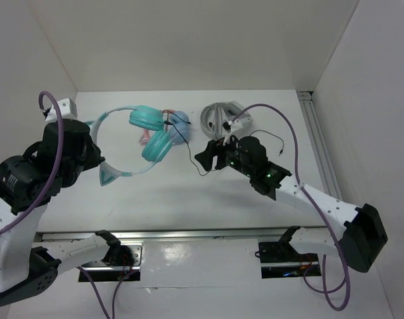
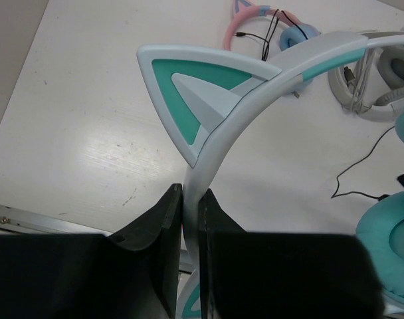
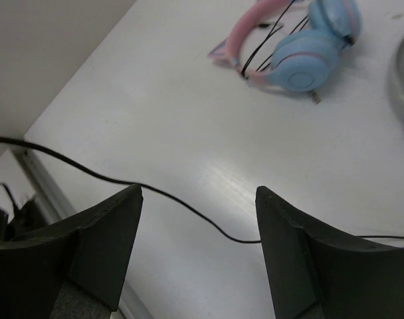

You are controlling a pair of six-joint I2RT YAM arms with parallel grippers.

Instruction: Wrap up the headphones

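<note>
The teal headphones (image 1: 146,118) hang tilted over the back left of the table, ear cups toward the middle. My left gripper (image 1: 94,158) is shut on their pale headband (image 2: 255,86), just below a cat ear (image 2: 189,93); the band runs straight down between the fingers (image 2: 163,219). Two teal ear cups show at the right edge. The thin black cable (image 1: 191,156) drops from the cups and trails toward my right gripper (image 1: 205,158). In the right wrist view this gripper (image 3: 199,196) is open, and the cable (image 3: 189,209) crosses the gap between its fingers without being pinched.
Pink-and-blue cat-ear headphones (image 1: 177,121) lie right behind the teal cups, with the cable draped across them (image 3: 302,53). Grey-and-white headphones (image 1: 222,116) sit at the back, behind the right gripper. A metal rail (image 1: 189,234) runs along the near table edge.
</note>
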